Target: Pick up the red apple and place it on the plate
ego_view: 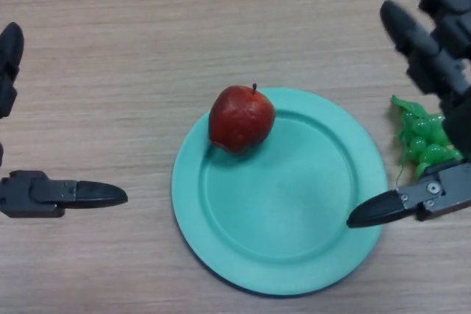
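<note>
Head view: the apple [241, 119], likely rigid, smooth, moderately heavy and best gripped across its widest girth, rests on the plate [294, 270] rim at 10 o'clock; both robot hands, left [44, 195] and right [434, 42], spread open, empty.

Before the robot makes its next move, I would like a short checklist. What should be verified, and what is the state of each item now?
1. Red apple is on the plate: ok, it sits on the upper-left part, over the inner edge of the rim.
2. Apple is free of both hands: ok, neither touches it.
3. Right hand is open: ok, one fingertip reaches over the plate's right rim.
4. Left hand is away from the plate: ok, open at the left edge.
5. Green grapes are off the plate: ok, beside it, under the right hand.
6. Apple is stable: cannot tell.
</note>
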Robot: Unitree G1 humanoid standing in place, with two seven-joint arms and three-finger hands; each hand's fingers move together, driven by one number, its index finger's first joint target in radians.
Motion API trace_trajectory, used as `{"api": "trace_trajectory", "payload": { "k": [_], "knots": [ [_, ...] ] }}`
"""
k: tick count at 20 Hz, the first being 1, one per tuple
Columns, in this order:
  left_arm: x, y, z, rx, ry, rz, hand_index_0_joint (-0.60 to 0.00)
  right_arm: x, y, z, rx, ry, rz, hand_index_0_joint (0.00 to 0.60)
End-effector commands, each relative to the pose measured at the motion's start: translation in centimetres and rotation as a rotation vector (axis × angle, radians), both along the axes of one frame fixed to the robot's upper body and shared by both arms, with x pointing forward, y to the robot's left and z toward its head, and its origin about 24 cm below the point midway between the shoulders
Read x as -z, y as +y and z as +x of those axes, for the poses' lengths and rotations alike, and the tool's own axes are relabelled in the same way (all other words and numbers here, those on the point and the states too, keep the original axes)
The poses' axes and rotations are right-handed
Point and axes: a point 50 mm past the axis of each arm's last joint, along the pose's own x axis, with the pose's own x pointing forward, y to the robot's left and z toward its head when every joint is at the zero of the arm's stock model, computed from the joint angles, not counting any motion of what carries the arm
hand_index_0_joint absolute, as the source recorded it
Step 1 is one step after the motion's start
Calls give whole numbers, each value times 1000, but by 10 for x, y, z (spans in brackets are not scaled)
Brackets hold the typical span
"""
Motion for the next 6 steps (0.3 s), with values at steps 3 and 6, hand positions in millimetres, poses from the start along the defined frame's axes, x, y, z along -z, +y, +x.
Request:
{"api": "trace_trajectory", "payload": {
  "k": [3, 6],
  "knots": [
    [-20, 3, -10, -77, -202, 79, 0, -10, 3, -9, 14, -158, 47, 0],
    [-19, 0, -6, -64, -204, 91, 0, -5, -2, -7, 31, -144, 58, 0]
  ]
}}
